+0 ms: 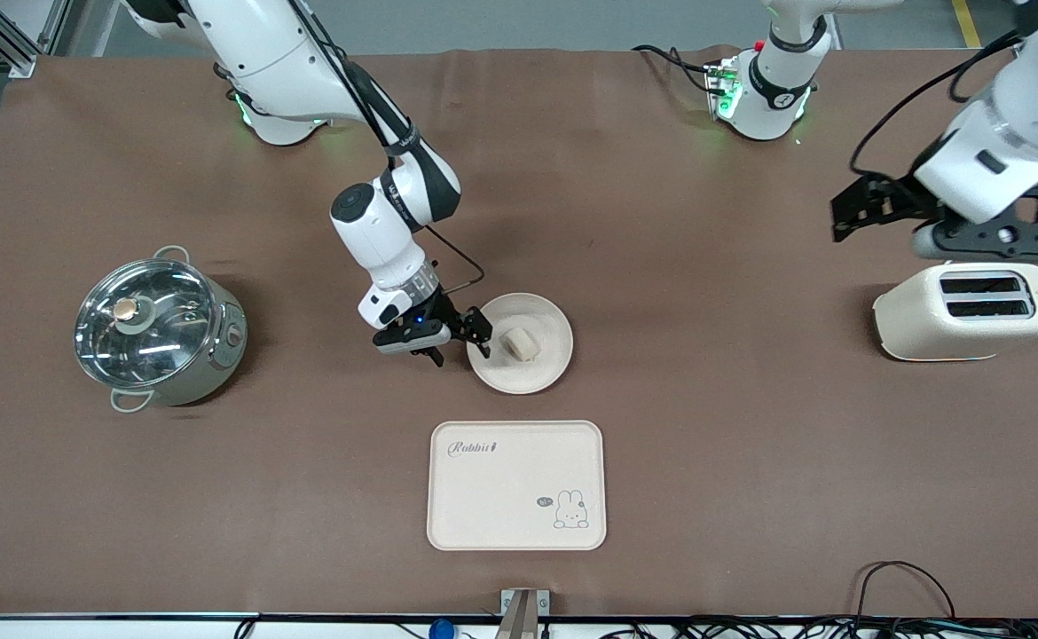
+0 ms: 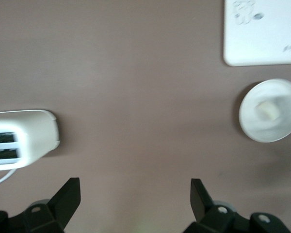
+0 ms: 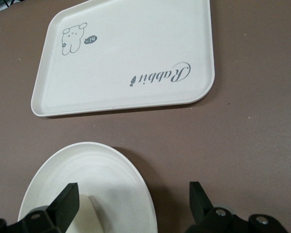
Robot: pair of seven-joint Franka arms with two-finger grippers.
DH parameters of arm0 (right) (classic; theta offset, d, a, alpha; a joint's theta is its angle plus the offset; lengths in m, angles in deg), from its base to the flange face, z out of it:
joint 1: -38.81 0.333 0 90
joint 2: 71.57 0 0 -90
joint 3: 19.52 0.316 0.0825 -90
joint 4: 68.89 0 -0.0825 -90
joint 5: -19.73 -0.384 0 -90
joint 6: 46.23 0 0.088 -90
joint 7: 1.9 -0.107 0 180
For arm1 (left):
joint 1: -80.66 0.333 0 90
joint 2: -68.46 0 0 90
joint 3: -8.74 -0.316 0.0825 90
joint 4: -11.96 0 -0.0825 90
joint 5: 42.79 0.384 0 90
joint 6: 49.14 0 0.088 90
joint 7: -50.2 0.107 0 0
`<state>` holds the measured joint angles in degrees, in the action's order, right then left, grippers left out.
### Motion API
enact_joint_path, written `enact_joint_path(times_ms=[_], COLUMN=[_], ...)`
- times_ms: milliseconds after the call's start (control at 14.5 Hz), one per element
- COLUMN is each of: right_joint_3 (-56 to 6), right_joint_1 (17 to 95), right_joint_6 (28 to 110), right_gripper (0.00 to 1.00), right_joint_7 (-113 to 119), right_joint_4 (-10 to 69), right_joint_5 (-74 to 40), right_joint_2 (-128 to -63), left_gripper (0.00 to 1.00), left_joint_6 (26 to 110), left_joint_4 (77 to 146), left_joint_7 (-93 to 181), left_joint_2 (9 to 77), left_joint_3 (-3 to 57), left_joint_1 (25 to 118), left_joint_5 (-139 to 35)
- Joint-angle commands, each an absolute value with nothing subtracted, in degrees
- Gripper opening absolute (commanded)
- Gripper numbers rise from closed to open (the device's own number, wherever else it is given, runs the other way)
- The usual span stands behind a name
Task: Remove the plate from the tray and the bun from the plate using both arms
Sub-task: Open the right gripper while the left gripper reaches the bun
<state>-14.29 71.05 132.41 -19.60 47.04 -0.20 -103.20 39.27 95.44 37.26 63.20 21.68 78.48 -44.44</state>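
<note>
A brown tabletop [image 1: 679, 355] filled the room's working space, with the two arms' green-lit bases along its edge farthest from the front camera. The plate [image 1: 547, 366] lay flat on the bare tabletop, already off the tray [image 1: 516, 485], which sat empty just nearer the front camera, the two apart. The bun [image 1: 518, 344] was still on the plate, close to its middle. The right gripper [image 1: 457, 340] hung low over the plate's rim on the side toward the right arm's end of the table, its fingers [image 3: 64, 206] spread open and holding nothing, one over the plate beside the bun, the other over the bare tabletop, so the rim lay between them. That arm reached down steeply from its base, wrist bent toward the plate. The left gripper [image 1: 856, 209] was moving fast high above the tabletop between the toaster [image 1: 968, 311] and the plate, fingers [image 2: 68, 198] wide open and empty, its arm folded back. A lidded steel pot [image 1: 157, 328] stood well off toward the right arm's end. I judged the risk lay at that rim: lifting out carelessly, a finger could catch it, tip the plate and roll the bun off. The left arm's reach for the bun could also crowd the right gripper.
</note>
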Motion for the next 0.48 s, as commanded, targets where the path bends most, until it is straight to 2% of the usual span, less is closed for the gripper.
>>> enact_joint_path(times_ms=[0, 206, 413], right_joint_3=[-14.4, -14.5, -15.5], right_joint_1=[67.7, 62.7, 57.6], right_joint_6=[117.8, 97.8, 82.6], right_gripper=[1.0, 1.0, 1.0], right_joint_7=[-20.0, -20.0, -19.7], right_joint_4=[45.8, 38.8, 31.3], right_joint_5=[-0.8, -0.1, 2.0], right_joint_2=[-95.2, -89.5, -88.3], left_gripper=[1.0, 1.0, 1.0], left_joint_6=[45.0, 52.0, 61.8], left_joint_4=[95.2, 95.2, 95.2], left_joint_7=[24.6, 11.5, -1.2], left_joint_2=[57.9, 52.0, 43.8], left_joint_3=[24.9, 24.9, 24.9], left_joint_1=[74.6, 66.7, 59.2], left_joint_5=[-44.6, -43.7, -36.7])
